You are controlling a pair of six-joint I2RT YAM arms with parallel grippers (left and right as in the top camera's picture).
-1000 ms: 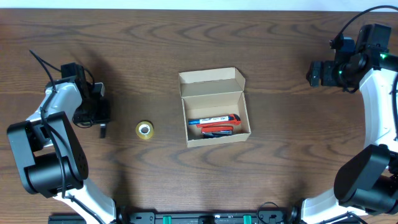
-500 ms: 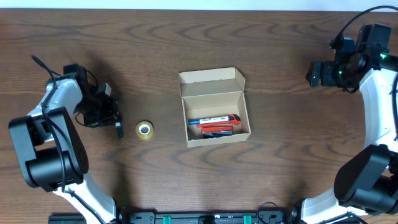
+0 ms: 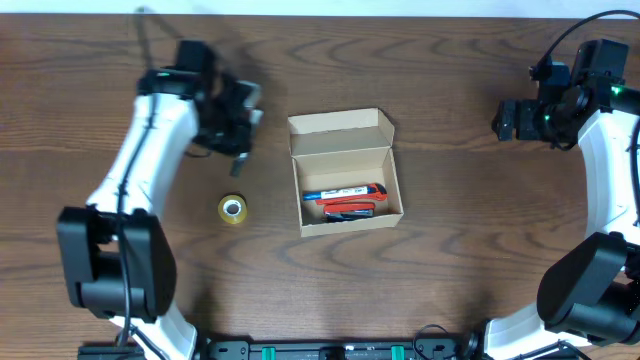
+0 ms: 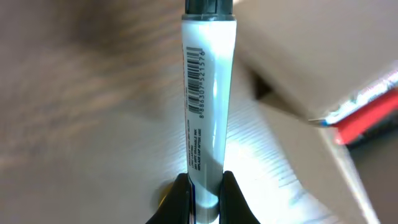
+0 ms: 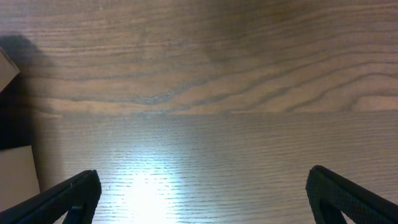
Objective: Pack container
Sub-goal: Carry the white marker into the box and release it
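The tan cardboard container stands open at the table's middle with its flap lid tilted back; red and blue pens lie inside. My left gripper hovers just left of it, shut on a white marker with a barcode and a dark cap. The container's wall and the red pens show at the right of the left wrist view. My right gripper is open and empty far to the right; in its own view only wood lies between the fingers.
A small yellow roll of tape lies on the table left of the container, below my left gripper. A tan edge of the container shows at the left of the right wrist view.
My left arm has swung from the far left edge up and to the right, carrying the marker to just left of the container. The right arm has not moved.
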